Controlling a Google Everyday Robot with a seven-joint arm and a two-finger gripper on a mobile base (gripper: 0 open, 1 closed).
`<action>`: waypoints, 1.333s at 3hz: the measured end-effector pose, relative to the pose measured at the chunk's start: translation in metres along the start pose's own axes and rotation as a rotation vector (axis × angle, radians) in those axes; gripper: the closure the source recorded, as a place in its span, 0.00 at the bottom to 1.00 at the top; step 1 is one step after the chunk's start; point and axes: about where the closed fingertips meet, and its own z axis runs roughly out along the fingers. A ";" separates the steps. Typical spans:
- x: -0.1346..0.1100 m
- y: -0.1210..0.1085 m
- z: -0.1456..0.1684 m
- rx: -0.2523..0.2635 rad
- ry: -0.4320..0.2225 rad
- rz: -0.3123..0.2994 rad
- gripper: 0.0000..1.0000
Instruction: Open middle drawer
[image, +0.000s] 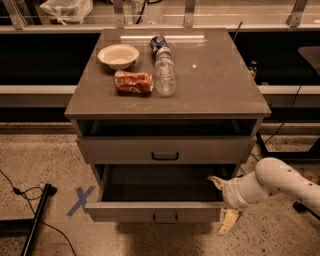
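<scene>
The middle drawer (130, 210) is pulled well out of the grey cabinet, and its dark inside shows. Its small black handle (165, 218) sits at the centre of the flat front. My gripper (223, 202) is at the drawer's right front corner, away from the handle. Its fingers are spread: one fingertip (216, 180) points over the drawer's right rim, the other (227, 223) hangs below the front's right end. It holds nothing. The top drawer (125, 149) sits above with a dark gap over it. The bottom drawer is hidden beneath the open one.
On the cabinet top (215, 80) are a white bowl (118, 55), a red can (133, 82), a clear plastic bottle (164, 75) and a blue can (159, 42). A blue tape X (80, 200) and a black pole (36, 219) are on the floor at left.
</scene>
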 end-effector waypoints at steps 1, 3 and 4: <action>0.004 -0.027 0.002 0.056 -0.003 0.053 0.16; 0.008 -0.069 0.025 0.082 -0.045 0.105 0.62; 0.017 -0.080 0.040 0.097 -0.064 0.142 0.86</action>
